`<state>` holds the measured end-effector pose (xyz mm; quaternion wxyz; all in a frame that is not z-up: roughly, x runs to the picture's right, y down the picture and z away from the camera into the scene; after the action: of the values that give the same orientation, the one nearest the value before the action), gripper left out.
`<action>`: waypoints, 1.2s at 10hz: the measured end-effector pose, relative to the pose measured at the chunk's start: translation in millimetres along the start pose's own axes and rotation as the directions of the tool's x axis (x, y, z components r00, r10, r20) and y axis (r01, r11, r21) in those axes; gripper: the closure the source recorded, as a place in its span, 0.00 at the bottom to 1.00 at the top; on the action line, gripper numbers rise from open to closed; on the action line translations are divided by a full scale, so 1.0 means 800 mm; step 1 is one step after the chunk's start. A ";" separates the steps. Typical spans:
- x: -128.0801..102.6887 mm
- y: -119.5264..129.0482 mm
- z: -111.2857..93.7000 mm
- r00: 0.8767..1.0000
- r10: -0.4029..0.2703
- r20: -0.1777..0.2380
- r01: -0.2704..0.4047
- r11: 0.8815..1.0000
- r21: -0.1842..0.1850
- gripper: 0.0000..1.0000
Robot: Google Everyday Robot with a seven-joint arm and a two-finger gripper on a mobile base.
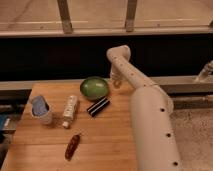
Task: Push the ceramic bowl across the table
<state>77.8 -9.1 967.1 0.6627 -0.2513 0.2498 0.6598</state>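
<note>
The green ceramic bowl [94, 88] sits upright near the far edge of the wooden table [107, 142], about mid-width. My gripper [116, 82] hangs at the end of the white arm [145, 110], just right of the bowl's rim and close to the table's far edge. It does not touch the bowl. The arm reaches in from the lower right and bends down over the table's far right corner.
A white-grey cup with a blue inside [41, 109] stands at the left. A white bottle [70, 110] lies beside it, a black bar [98, 106] lies in front of the bowl, and a reddish-brown item [73, 146] lies nearer me. A dark ledge runs behind the table.
</note>
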 end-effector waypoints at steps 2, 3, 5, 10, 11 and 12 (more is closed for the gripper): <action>-0.006 0.016 0.026 0.999 -0.018 -0.048 0.017 1.000 -0.007 1.00; -0.007 0.020 0.035 0.998 -0.024 -0.064 0.023 1.000 -0.014 1.00; -0.007 0.042 0.048 0.994 -0.053 -0.093 0.049 0.998 -0.043 1.00; -0.006 0.092 0.032 0.988 -0.141 -0.069 0.133 0.985 -0.111 1.00; -0.005 0.108 0.028 0.984 -0.167 -0.061 0.158 0.979 -0.127 1.00; -0.004 0.125 0.025 0.979 -0.196 -0.055 0.186 0.972 -0.145 1.00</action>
<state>-22.2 1.8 983.8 0.6950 -0.3423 0.2003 0.5997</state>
